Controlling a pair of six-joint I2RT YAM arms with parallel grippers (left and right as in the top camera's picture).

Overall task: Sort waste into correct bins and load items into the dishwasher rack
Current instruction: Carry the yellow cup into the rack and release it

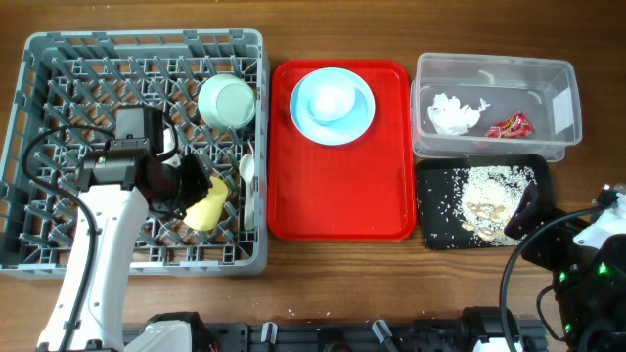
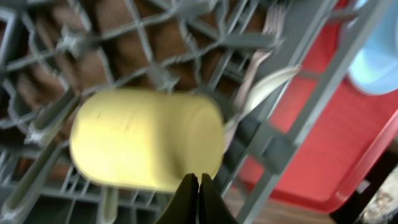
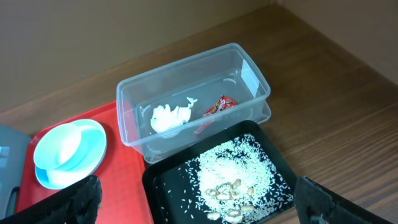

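The left hand [image 2: 198, 190] is pinched shut with nothing between its fingers, and its tips meet at the near side of the cup [image 1: 207, 207]. The cup lies on its side among the pegs in the near right part of the rack [image 1: 27, 147], which fills the bench's [image 1: 342, 284] left end.

The right hand [image 3: 199, 208] is spread wide and empty. It hangs over the right edge of the black tray [image 1: 424, 210] by the bench's right end. Rice [image 1: 492, 183] is scattered across that tray, with a few tan scraps [image 1: 484, 223] toward its near side.

The red tray [image 1: 337, 196] lies mid-bench, just beside the rack's right wall. Inside that wall lie the spoon [image 1: 247, 168] and the fork [image 2: 272, 28].

Farther back, the bowl [image 1: 227, 101] sits among the pegs toward the rack's far right corner. The plate [image 1: 360, 122] rests on the far half of the red tray, with a paler round dish [image 1: 331, 100] in its middle.

The tub [image 1: 489, 61] stands just behind the black tray, at the bench's far right. It holds the napkin [image 1: 455, 114] to the left and the wrapper [image 1: 511, 125] to the right, a little apart.
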